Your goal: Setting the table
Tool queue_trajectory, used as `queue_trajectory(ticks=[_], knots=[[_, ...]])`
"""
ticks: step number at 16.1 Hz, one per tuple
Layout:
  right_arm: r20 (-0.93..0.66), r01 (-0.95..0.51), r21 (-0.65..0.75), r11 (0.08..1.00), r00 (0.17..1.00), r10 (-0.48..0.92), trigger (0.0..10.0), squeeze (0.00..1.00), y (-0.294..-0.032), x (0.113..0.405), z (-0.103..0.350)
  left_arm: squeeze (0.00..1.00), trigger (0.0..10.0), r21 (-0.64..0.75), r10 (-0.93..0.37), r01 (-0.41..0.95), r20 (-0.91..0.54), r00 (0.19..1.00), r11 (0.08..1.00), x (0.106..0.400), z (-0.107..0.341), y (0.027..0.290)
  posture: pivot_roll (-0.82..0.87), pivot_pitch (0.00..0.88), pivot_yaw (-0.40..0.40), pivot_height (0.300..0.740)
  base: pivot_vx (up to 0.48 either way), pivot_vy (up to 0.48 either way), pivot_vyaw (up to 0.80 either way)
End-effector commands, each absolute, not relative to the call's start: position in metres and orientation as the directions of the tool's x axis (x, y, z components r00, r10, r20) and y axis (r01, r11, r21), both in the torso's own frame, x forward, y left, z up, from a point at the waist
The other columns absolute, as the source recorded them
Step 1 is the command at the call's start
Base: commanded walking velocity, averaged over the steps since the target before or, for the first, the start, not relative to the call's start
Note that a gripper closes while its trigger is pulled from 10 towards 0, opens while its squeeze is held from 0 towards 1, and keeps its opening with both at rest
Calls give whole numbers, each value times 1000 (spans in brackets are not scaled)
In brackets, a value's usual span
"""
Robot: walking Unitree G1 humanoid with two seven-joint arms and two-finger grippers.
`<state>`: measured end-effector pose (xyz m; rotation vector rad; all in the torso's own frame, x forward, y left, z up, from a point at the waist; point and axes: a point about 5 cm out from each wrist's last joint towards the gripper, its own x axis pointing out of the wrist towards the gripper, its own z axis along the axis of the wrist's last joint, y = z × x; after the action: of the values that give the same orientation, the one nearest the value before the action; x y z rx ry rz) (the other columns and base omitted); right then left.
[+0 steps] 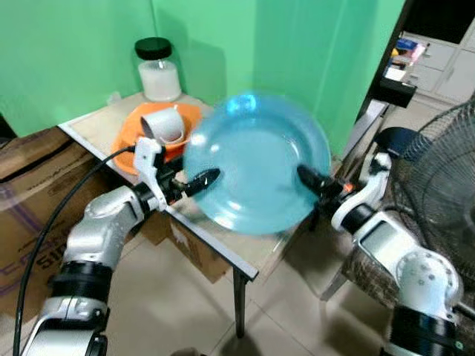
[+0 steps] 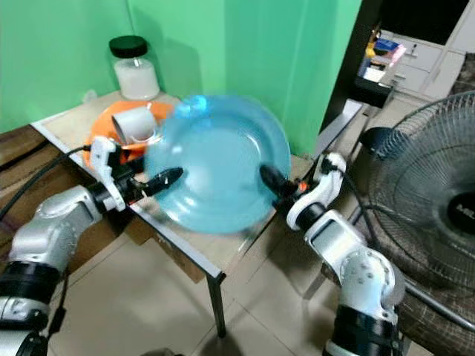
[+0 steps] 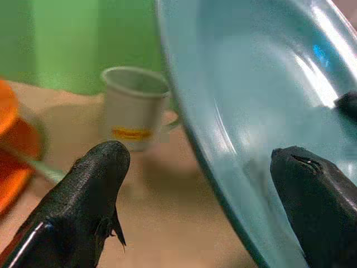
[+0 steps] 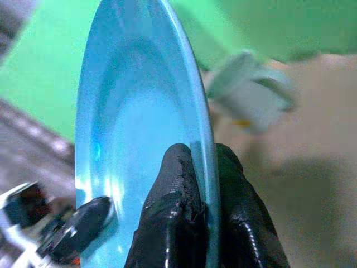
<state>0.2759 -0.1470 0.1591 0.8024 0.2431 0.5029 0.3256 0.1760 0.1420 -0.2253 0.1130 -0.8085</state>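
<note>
A large translucent blue plastic plate (image 1: 256, 165) is held tilted in the air above the near right part of the small beige table (image 1: 245, 248). The right gripper (image 4: 203, 184) pinches the plate's right rim, one black finger on each face. The left gripper (image 1: 199, 180) sits at the plate's left rim with its fingers spread apart, the rim passing between them. Farther left on the table, a white cup (image 1: 163, 124) lies tipped on an orange plate (image 1: 126, 152). A black-lidded glass jar (image 1: 157, 70) stands at the far edge.
</note>
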Motion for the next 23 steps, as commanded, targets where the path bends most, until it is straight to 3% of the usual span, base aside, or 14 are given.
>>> queue_trajectory(ticks=[1,3,4,6,13,23], knots=[[79,-437,727,530,820,568,0,0,-142,271,172,0,10000,-308,-747,710,-3,665,633,323,145,175,48,0,24,740,0,0,0],[164,-531,704,472,767,620,0,0,-137,265,182,0,10000,-425,-747,686,34,664,590,323,149,174,45,0,28,740,0,0,0],[176,-548,698,460,755,632,0,0,-136,263,183,0,4824,-452,-748,686,60,661,570,323,154,175,45,0,28,740,0,0,0],[175,-557,689,464,749,639,0,0,-136,261,182,0,0,-446,-758,696,58,650,563,321,156,175,40,0,34,740,0,0,0],[132,-536,612,581,794,594,0,0,-144,270,182,0,0,-407,-749,699,54,661,588,318,165,168,35,0,27,740,0,0,0],[98,-520,552,651,816,569,0,0,-144,269,176,0,0,-424,-734,669,15,679,610,318,161,167,32,0,40,740,0,0,0]])
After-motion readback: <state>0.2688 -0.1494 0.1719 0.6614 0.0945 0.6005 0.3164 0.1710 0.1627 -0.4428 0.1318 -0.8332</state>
